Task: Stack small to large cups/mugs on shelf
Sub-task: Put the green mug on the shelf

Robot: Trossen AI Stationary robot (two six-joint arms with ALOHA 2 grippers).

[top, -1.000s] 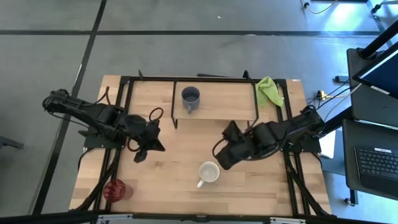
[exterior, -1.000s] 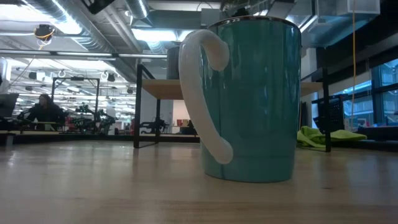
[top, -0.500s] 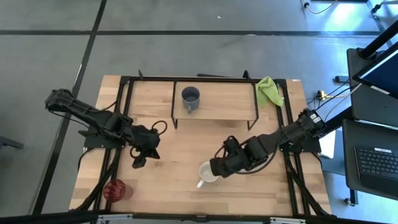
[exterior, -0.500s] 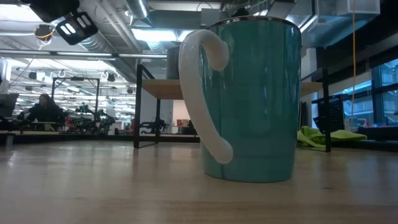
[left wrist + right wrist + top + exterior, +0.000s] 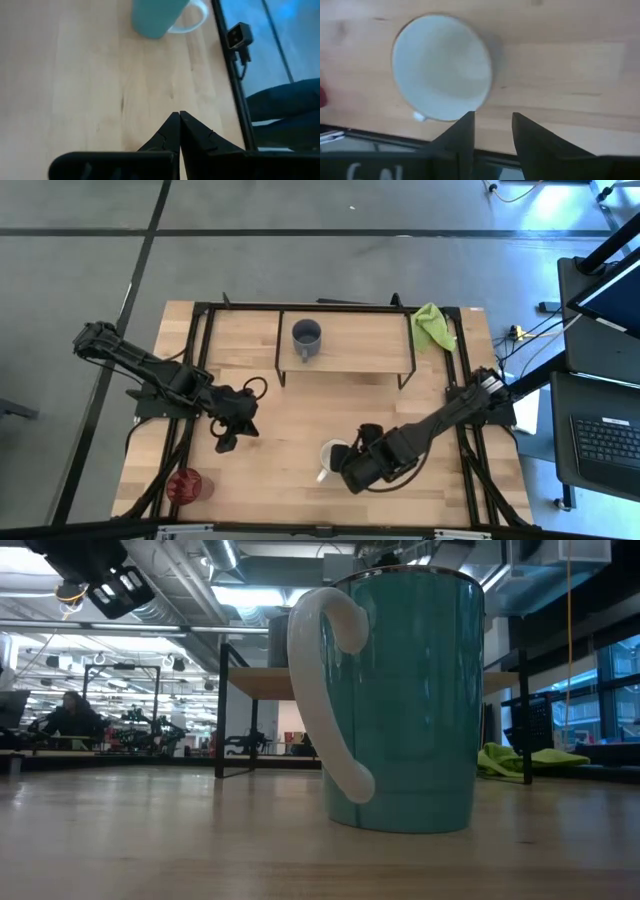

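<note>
The mid-size mug (image 5: 331, 454), white inside and teal outside with a white handle (image 5: 325, 690), stands upright on the table near the front. My right gripper (image 5: 492, 125) is open above the mug's near-right side, one fingertip (image 5: 466, 120) right at the rim; in the high view the gripper (image 5: 350, 472) partly covers the mug. My left gripper (image 5: 179, 122) is shut and empty, above the bare table left of the mug (image 5: 225, 442). The small dark grey mug (image 5: 306, 338) stands on the shelf (image 5: 360, 345). The red tumbler (image 5: 187, 485) stands at the near left corner.
A green cloth (image 5: 432, 326) lies at the table's far right, beside the shelf. The shelf's board has free room right of the grey mug. The table's black frame (image 5: 200, 370) runs along both sides. Bare wood (image 5: 290, 405) lies between shelf and white mug.
My right gripper has gone toward the table's near edge and left, from the table's middle right to above the white mug's near-right side. My left gripper has gone a little toward the near edge and now shows in the low view's upper left. The mugs have kept still.
</note>
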